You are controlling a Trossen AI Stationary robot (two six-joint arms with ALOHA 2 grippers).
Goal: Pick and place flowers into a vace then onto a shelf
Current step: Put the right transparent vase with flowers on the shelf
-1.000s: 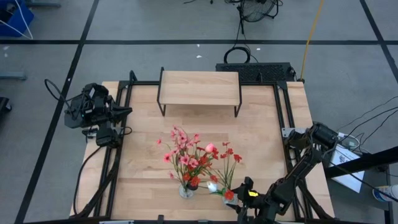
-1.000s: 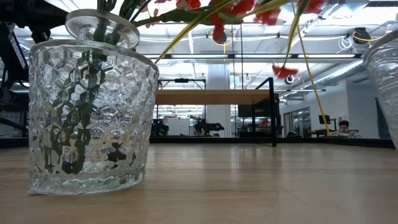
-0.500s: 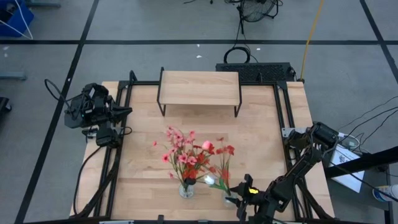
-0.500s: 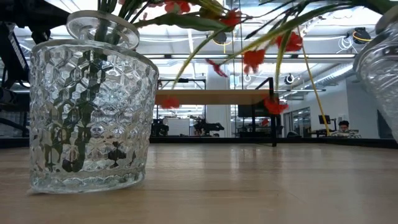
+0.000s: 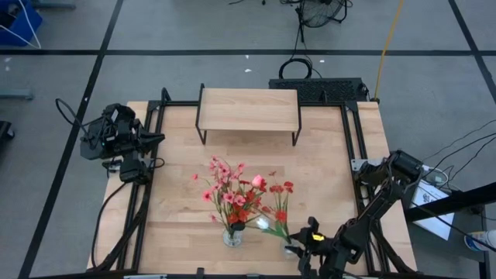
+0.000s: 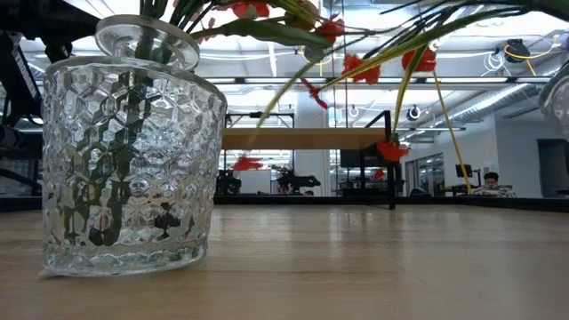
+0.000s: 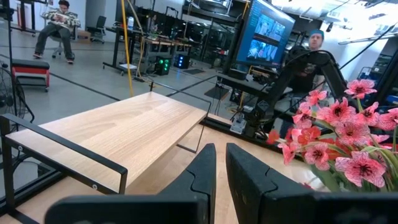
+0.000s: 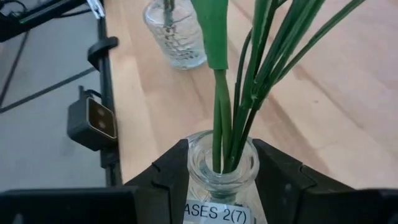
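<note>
Two clear glass vases stand near the table's near edge. The left vase (image 5: 231,237) holds pink and red flowers (image 5: 229,190). The right vase (image 5: 288,248) holds red flowers (image 5: 279,190) on green stems (image 8: 249,93), and my right gripper (image 8: 222,177) is shut on it. Only a sliver of this vase (image 6: 560,89) shows in the low view. The shelf (image 5: 249,108) stands at the far middle with a bare top. My left gripper (image 7: 221,168) is shut and waits off the table's left edge (image 5: 151,139). My right gripper pinches the right vase's narrow neck (image 8: 222,163), just below its rim, between its two fingers (image 8: 165,177). It comes from the table's near right, slanting down. The stems lean toward the other bouquet. The gripper hides the vase's base.
The left vase (image 6: 124,160) stands close beside the held one, and their blossoms mingle above. Black frame rails (image 5: 350,147) run along the table's sides. Bare tabletop (image 5: 325,170) lies between the vases and the shelf. People sit in the room behind.
The right vase has tipped and shifted slightly with my right gripper, leaving the low view almost wholly. Its red blossoms have swung left, toward the other bouquet.
</note>
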